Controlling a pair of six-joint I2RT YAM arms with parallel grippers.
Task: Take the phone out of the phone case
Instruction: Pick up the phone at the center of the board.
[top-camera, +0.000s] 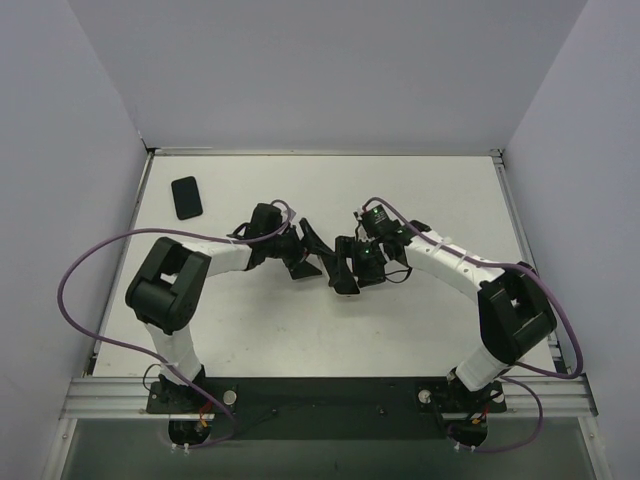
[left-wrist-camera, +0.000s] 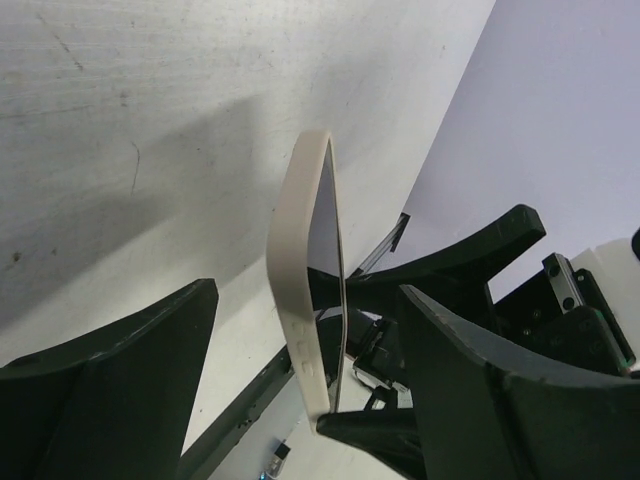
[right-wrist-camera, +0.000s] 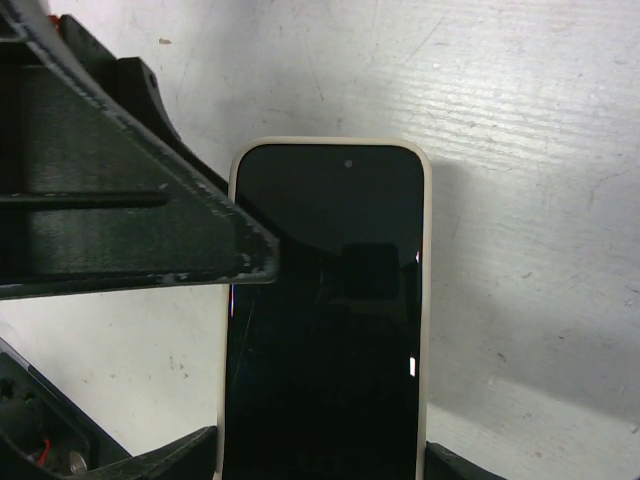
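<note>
A phone with a dark screen (right-wrist-camera: 325, 320) sits in a beige case (left-wrist-camera: 300, 300). It is held up above the table between the two arms. My right gripper (right-wrist-camera: 320, 445) is shut on the sides of the cased phone at its lower end. My left gripper (left-wrist-camera: 308, 290) is open, with one finger (left-wrist-camera: 110, 390) behind the case and the other (left-wrist-camera: 480, 380) in front of the screen, both apart from it. In the right wrist view a left finger (right-wrist-camera: 130, 200) crosses the phone's upper left corner. In the top view the left gripper (top-camera: 305, 255) and right gripper (top-camera: 345, 270) meet mid-table.
A flat black phone-shaped slab (top-camera: 186, 196) lies at the far left of the white table (top-camera: 420, 330). Grey walls stand on three sides. Purple cables loop off both arms.
</note>
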